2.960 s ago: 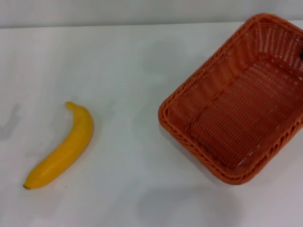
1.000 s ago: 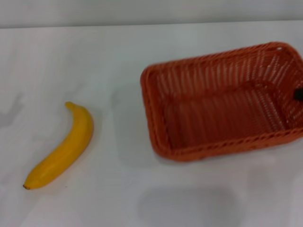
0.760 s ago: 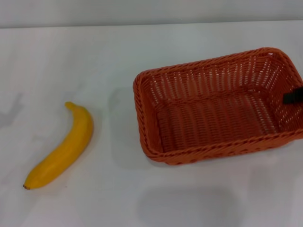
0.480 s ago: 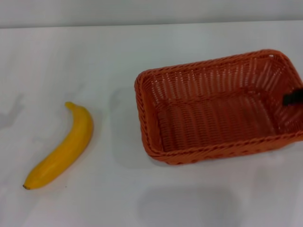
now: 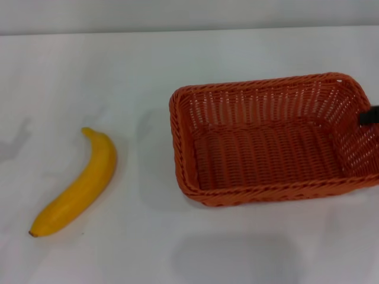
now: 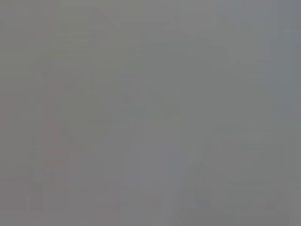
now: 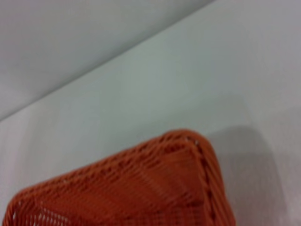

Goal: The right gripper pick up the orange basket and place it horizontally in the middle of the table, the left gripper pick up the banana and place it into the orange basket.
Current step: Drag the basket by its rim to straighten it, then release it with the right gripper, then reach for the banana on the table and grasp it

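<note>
The basket (image 5: 269,139) sat level and lengthwise right of the table's (image 5: 177,59) middle, the banana (image 5: 77,183) well apart at left. To finish well, it wanted nudging centreward, then a clean release. The right gripper (image 5: 369,116) touched its right wall; whether it was clamped I cannot tell. Left gripper unseen

The orange basket (image 5: 269,139) lies lengthwise across the table (image 5: 177,59), the banana (image 5: 77,184) well apart on its left.

The empty orange basket (image 5: 269,139) sits lengthwise across the white table (image 5: 177,59), the yellow banana (image 5: 79,184) lying well apart to its left.
</note>
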Motion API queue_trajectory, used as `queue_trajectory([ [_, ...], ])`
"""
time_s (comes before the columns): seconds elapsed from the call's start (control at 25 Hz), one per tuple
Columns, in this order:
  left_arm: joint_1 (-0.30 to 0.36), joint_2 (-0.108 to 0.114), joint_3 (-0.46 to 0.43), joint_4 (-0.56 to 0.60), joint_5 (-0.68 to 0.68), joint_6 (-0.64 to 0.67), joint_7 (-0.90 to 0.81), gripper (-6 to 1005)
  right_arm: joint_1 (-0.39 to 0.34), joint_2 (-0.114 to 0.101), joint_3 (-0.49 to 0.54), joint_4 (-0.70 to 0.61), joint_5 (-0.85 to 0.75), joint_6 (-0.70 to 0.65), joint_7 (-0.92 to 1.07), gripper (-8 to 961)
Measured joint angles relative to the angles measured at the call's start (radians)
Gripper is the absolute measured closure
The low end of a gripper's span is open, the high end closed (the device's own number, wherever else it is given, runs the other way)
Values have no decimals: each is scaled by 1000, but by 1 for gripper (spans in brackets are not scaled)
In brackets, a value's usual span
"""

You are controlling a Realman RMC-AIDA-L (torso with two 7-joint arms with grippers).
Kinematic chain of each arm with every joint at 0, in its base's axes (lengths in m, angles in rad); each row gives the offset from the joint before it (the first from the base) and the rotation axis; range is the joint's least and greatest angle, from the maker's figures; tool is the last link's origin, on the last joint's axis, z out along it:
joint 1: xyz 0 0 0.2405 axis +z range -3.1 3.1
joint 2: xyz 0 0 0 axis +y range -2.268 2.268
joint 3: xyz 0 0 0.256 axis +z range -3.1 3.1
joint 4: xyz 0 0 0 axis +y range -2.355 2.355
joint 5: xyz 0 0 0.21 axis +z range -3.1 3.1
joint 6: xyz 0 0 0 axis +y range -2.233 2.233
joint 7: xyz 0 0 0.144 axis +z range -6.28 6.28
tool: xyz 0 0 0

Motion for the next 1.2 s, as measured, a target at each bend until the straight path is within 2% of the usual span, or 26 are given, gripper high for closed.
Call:
queue_trajectory([
  [0.52, 14, 2, -5, -18, 36, 2, -43, 185, 55, -36, 143, -8, 35, 76, -121, 264],
  [0.6, 24, 5, -7, -50, 74, 7, -93, 186, 61, -43, 195, -4, 53, 74, -184, 264],
  [0.72, 60, 4, -8, -192, 180, 54, -240, 187, 64, -49, 278, 2, 94, 49, -341, 265],
  [0.8, 81, 1, -9, -281, 239, 81, -331, 188, 57, -43, 320, 3, 136, 24, -494, 266],
  [0.92, 90, 1, -40, -397, 362, 100, -504, 189, 35, -21, 353, 3, 182, -28, -667, 267],
  [1.08, 71, 2, -118, -579, 612, 94, -781, 190, -2, 10, 372, 6, 240, -103, -913, 268],
  [1.2, 44, 8, -136, -707, 779, 90, -983, 191, -34, 34, 371, 9, 282, -177, -1019, 263],
])
